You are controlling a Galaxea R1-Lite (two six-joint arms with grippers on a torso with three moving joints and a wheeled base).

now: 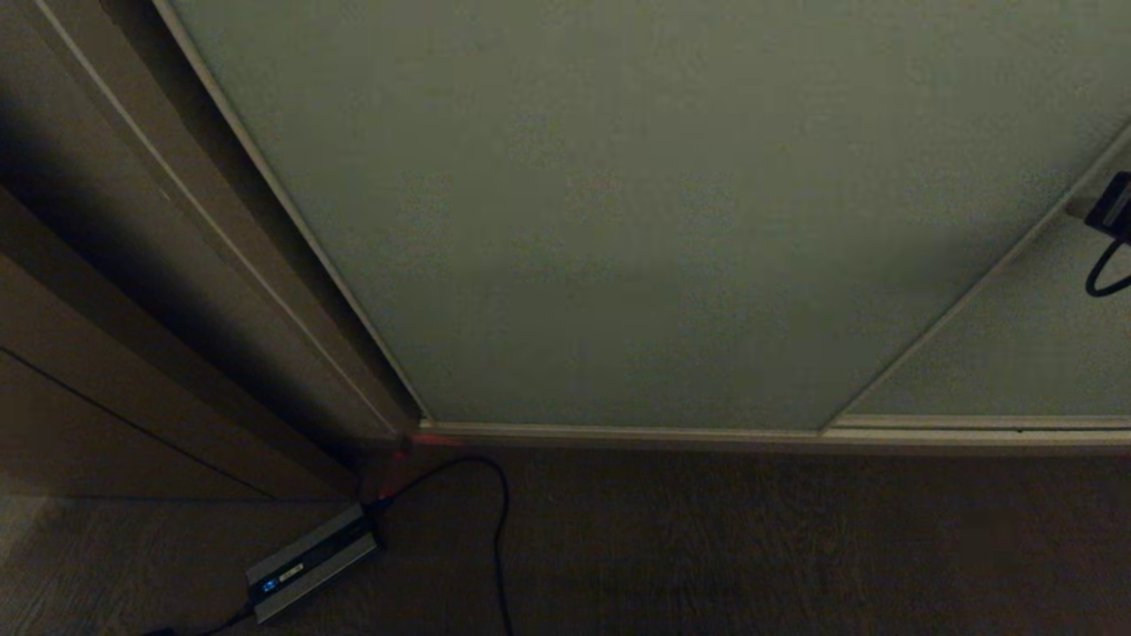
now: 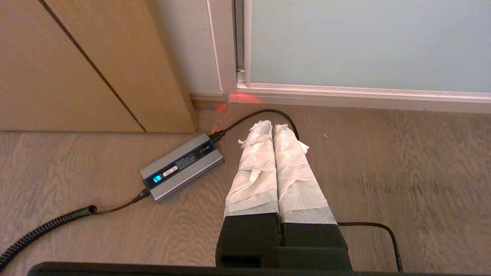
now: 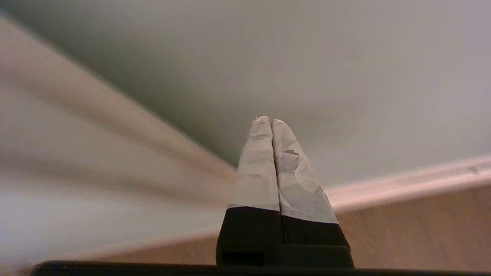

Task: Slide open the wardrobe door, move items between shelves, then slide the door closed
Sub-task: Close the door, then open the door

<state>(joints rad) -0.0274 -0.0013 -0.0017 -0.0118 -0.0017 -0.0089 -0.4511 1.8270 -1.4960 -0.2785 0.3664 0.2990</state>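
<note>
1. Ahead of the right gripper (image 3: 271,122), whose taped fingers are pressed together on nothing, the sliding wardrobe door (image 3: 307,57) is seen.
2. Near the left gripper (image 2: 273,125), likewise closed and empty, a power brick (image 2: 182,165) is seen on the floor (image 2: 402,172).

No legible text anywhere; the label on the grey power brick (image 2: 181,166) too small to read.

The door (image 1: 618,221) stands nearly shut across the wardrobe front, blocking entry; left of the door, wood panelling (image 1: 106,353); below the door's left corner, a power brick (image 1: 309,558) and cable (image 1: 495,530) lie on the floor (image 1: 795,548).
</note>
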